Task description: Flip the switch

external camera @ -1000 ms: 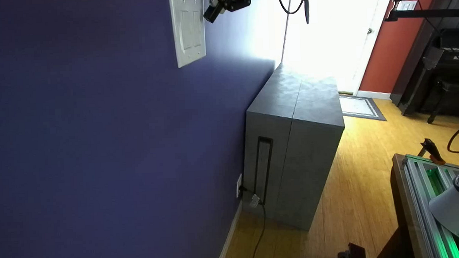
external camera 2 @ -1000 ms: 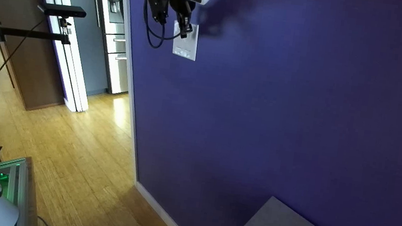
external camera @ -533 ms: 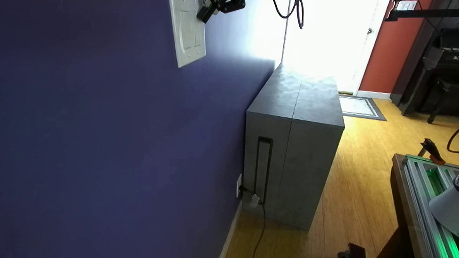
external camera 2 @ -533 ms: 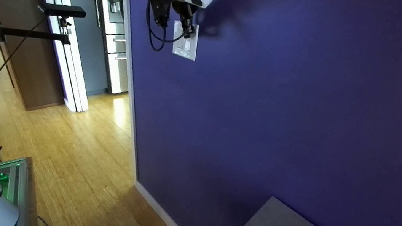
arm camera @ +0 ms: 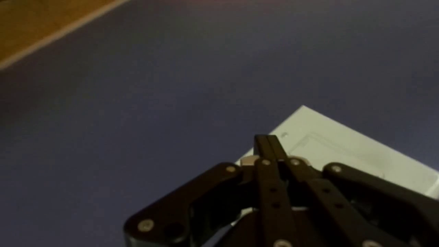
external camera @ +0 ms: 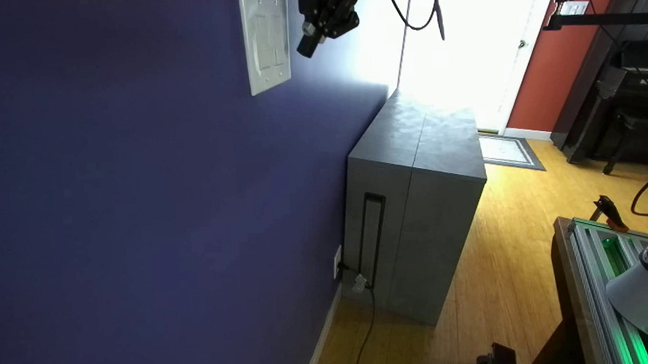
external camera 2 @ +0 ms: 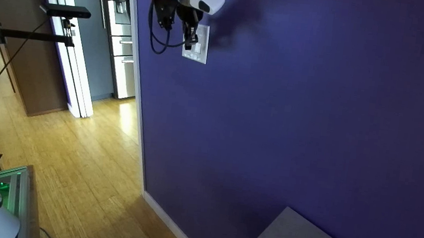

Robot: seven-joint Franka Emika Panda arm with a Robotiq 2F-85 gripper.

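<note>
The switch is a white rectangular plate with raised framed rockers on the purple wall. It shows at the top in both exterior views (external camera: 266, 42) (external camera 2: 201, 51) and at the lower right in the wrist view (arm camera: 343, 151). My gripper (external camera: 306, 51) is black and shut, its two fingers pressed together with nothing between them. In an exterior view its tips (external camera 2: 189, 46) cover part of the plate's left side. In an exterior view a gap of wall shows between tips and plate. In the wrist view the tips (arm camera: 267, 138) overlap the plate's edge, hiding part of it.
A grey cabinet (external camera: 415, 139) stands against the purple wall (external camera: 166, 211) below the switch. A low outlet (external camera: 337, 262) with a plugged cord sits beside it. A looped cable (external camera 2: 160, 48) hangs from my wrist. A doorway with a fridge (external camera 2: 123, 67) is left of the plate.
My gripper first moved in against the plate's edge, then drew back from the wall and lower. The gripper stays shut. The plate looks the same.
</note>
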